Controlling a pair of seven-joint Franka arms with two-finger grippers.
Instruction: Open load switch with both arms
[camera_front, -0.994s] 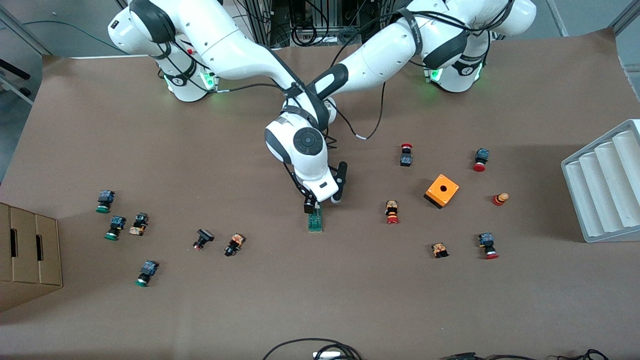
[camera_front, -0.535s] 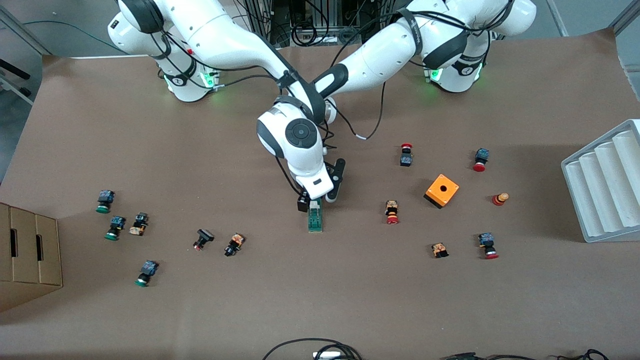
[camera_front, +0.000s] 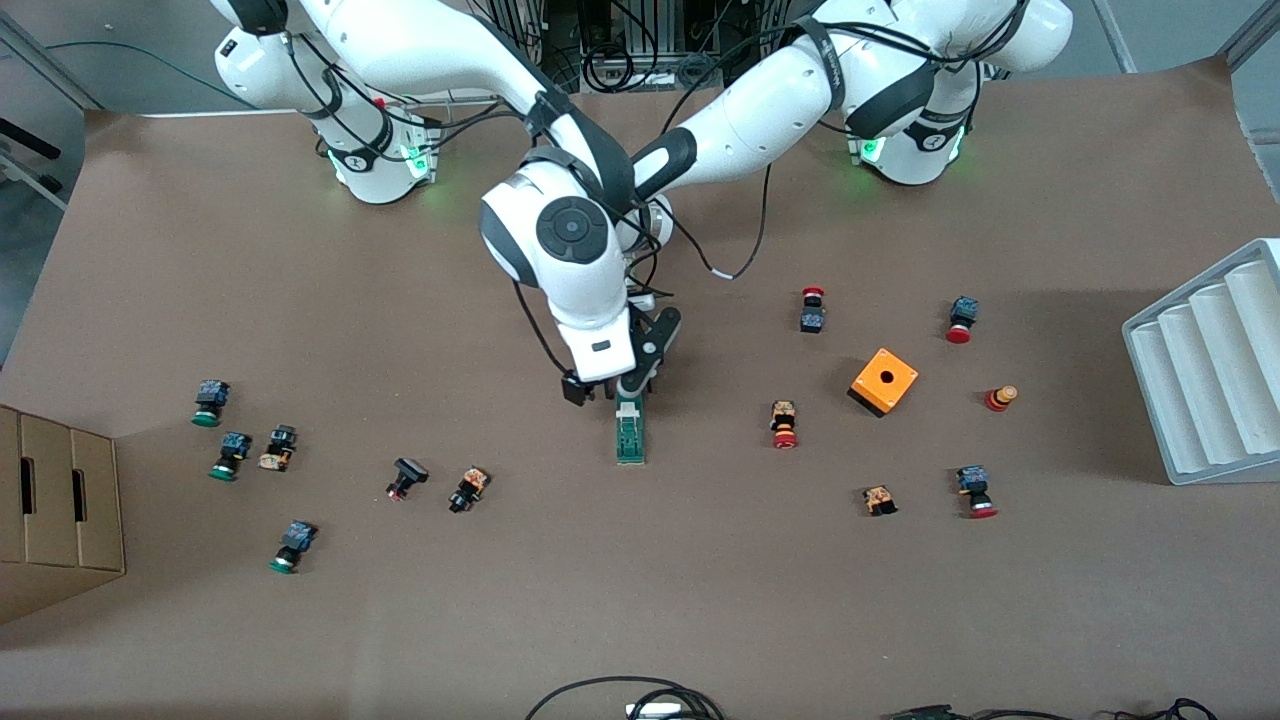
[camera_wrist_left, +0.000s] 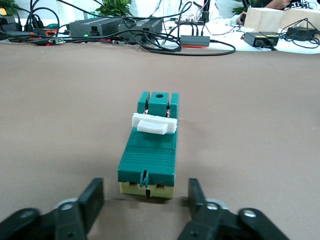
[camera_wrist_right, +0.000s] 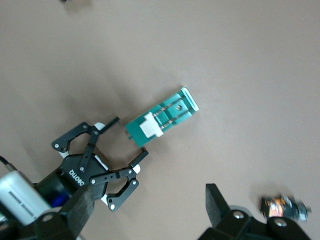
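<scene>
The load switch (camera_front: 630, 432) is a narrow green block lying flat mid-table, with its white sliding piece (camera_front: 628, 408) at the end toward the robots' bases. In the left wrist view the load switch (camera_wrist_left: 149, 160) lies straight ahead with the white piece (camera_wrist_left: 154, 125) across its top. My left gripper (camera_wrist_left: 145, 199) is open, low at the switch's end, one finger on each side without touching. The right wrist view shows the left gripper (camera_wrist_right: 131, 136) at the load switch (camera_wrist_right: 161, 117). My right gripper (camera_wrist_right: 150, 200) is open and hangs above the table beside that end (camera_front: 600, 388).
An orange box with a hole (camera_front: 884, 381) and several red push-buttons (camera_front: 785, 424) lie toward the left arm's end. Green push-buttons (camera_front: 230, 455) lie toward the right arm's end, by a cardboard box (camera_front: 55, 510). A white ribbed tray (camera_front: 1210, 370) stands at the table's edge.
The right arm has lifted and drawn back from the switch toward its base. My left gripper has opened wider at the switch's end.
</scene>
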